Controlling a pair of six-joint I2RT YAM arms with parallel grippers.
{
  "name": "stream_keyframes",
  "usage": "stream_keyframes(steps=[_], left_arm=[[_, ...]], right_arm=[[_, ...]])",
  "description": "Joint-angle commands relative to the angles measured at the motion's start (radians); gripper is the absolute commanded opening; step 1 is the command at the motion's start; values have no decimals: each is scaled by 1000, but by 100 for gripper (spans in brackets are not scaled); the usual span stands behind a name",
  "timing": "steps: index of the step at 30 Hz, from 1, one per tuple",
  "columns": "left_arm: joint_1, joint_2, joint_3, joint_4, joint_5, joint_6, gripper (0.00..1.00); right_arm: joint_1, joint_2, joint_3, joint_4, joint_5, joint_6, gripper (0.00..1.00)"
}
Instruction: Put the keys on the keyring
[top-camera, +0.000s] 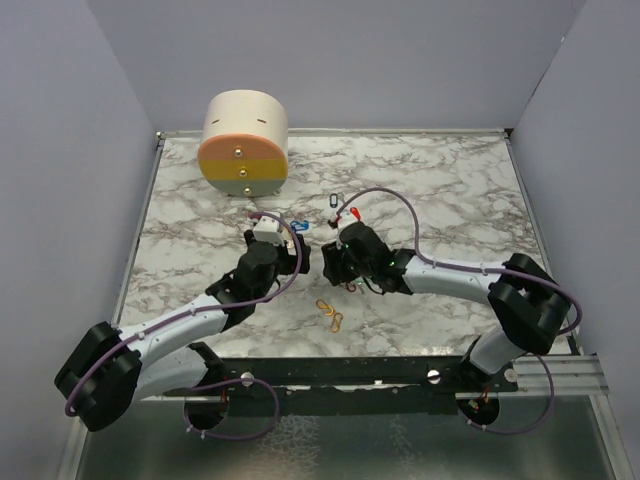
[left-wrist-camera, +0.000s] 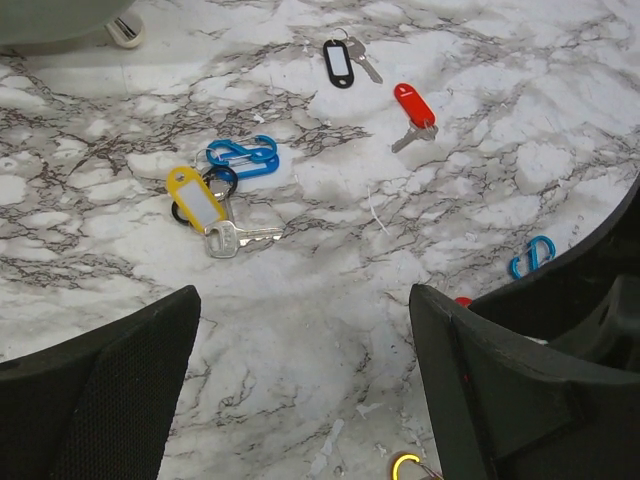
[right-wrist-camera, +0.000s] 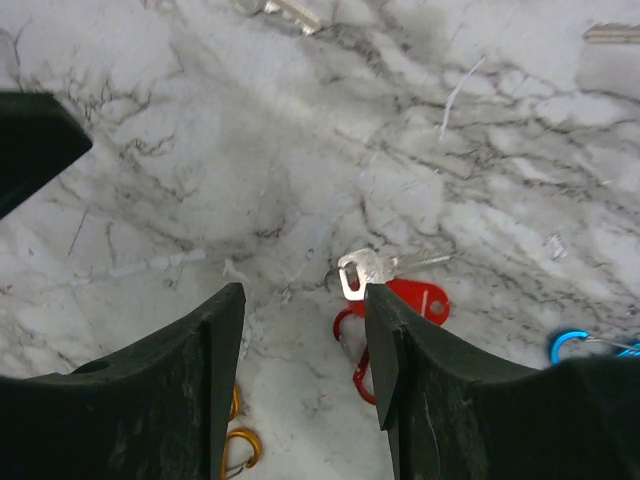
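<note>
Left hand (left-wrist-camera: 305, 305) spread wide, right hand (right-wrist-camera: 303, 300) half-spread, both empty; oblong-tagged keys (left-wrist-camera: 197, 203) on marble (left-wrist-camera: 520, 130).

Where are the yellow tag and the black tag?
yellow tag (left-wrist-camera: 196, 203): left wrist view, on its white label.
black tag (left-wrist-camera: 338, 62): left wrist view, on its pale label.

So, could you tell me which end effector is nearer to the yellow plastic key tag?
Left. The yellow plastic key tag lies just ahead of the left end effector; the right end effector is farther away, off to the tag's right.
</note>
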Motion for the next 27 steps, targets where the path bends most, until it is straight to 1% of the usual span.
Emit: stream_keyframes(steps=[1,9,15,27], left_arm=[[-5,11,14,3,42,-14,86],[-7,-8,14,-36,21,-9,86],[-7,-14,18,-48,12,-6,86],[-7,-18,20,-57,1,0,86]], right_arm=[[50,-10,-36,-18,-16,-16,51],[116,-15,-63,-24,-20,-28,50],[170,13,-57,-28,-24,-30,50],[231,54,-39,-60,-4,-25,49]])
